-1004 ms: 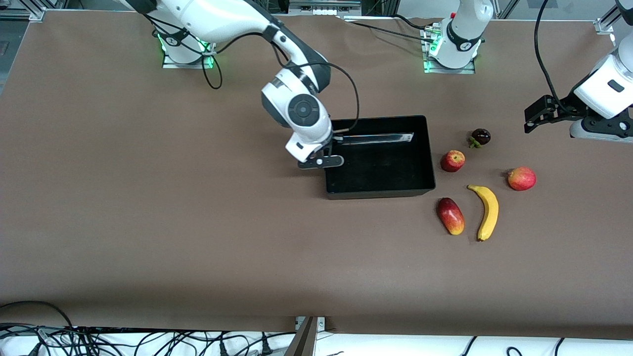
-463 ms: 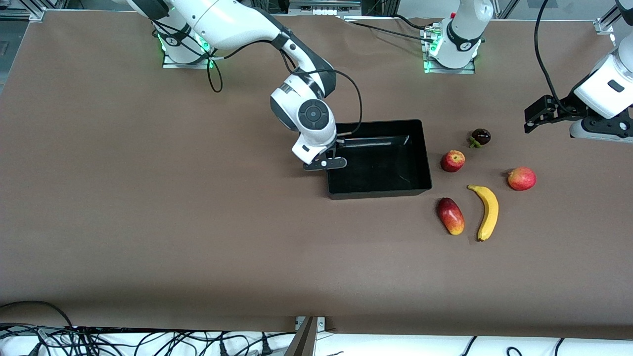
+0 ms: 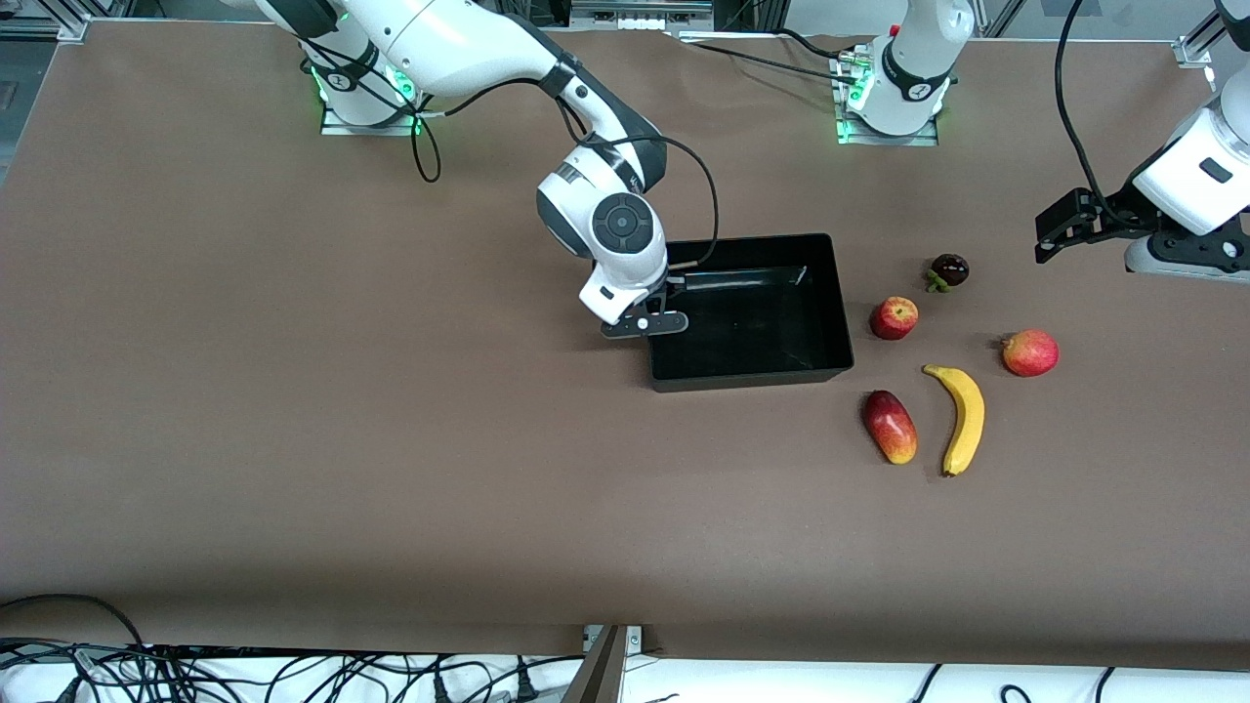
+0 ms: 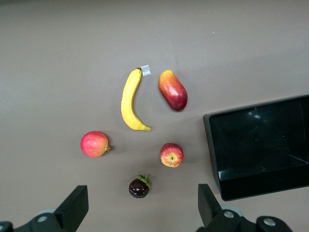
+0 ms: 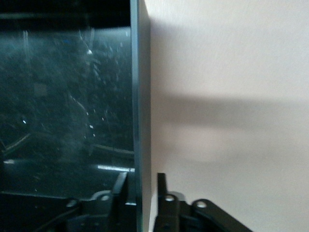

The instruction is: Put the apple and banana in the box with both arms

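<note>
the right gripper (image 3: 652, 314) sat at the box (image 3: 830, 293), at the wall toward the right arm's end, its fingers (image 5: 164, 193) straddling that wall with slim gaps. the left gripper (image 3: 1060, 229) hung spread wide over the table past the fruit. the apple (image 3: 894, 317) lay beside the box, the banana (image 3: 965, 418) at its five o'clock, nearer the front camera.
</note>
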Controlling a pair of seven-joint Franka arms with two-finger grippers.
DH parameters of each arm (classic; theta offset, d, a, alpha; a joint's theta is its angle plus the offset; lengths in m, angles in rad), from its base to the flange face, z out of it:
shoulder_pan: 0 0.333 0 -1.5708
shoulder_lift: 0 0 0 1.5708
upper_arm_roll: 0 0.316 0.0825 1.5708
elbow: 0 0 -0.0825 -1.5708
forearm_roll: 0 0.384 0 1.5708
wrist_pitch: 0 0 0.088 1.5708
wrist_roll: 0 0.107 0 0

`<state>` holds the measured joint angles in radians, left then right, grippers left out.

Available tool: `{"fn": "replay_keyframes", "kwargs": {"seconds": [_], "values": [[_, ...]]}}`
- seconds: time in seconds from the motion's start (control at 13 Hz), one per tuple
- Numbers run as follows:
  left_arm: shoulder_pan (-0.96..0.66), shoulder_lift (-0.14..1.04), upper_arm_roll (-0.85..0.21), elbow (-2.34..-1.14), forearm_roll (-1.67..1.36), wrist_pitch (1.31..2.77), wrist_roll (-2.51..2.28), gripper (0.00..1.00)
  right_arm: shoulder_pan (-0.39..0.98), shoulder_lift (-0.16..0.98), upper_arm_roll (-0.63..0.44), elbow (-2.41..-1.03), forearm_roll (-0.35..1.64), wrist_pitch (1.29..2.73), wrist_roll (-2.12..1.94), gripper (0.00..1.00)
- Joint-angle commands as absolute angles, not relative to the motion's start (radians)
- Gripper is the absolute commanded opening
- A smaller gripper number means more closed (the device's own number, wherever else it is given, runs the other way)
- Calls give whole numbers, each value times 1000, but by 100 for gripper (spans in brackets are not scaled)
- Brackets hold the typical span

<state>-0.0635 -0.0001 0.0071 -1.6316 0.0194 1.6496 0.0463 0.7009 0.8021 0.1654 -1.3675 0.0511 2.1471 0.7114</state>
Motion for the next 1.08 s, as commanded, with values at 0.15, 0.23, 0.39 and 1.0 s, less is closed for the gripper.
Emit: {"fn": "replay_keyframes", "kwargs": {"seconds": [0.15, 0.23, 0.39, 1.0], "values": [[-57, 15, 6, -1603, -8, 1640, 54, 100, 666, 683, 82, -1302, 41, 1996, 689, 100], [-57, 17, 5, -1603, -8, 1640, 54, 100, 652, 645, 59, -1302, 43, 1988, 634, 100], [-57, 15, 5, -1603, -8, 1640, 54, 100, 614, 534, -4, -1315, 63, 1872, 583, 100], [-57, 17, 5, -1603, -8, 1640, 54, 100, 450, 19, -152, -1695, 120, 1680, 212, 100]]}}
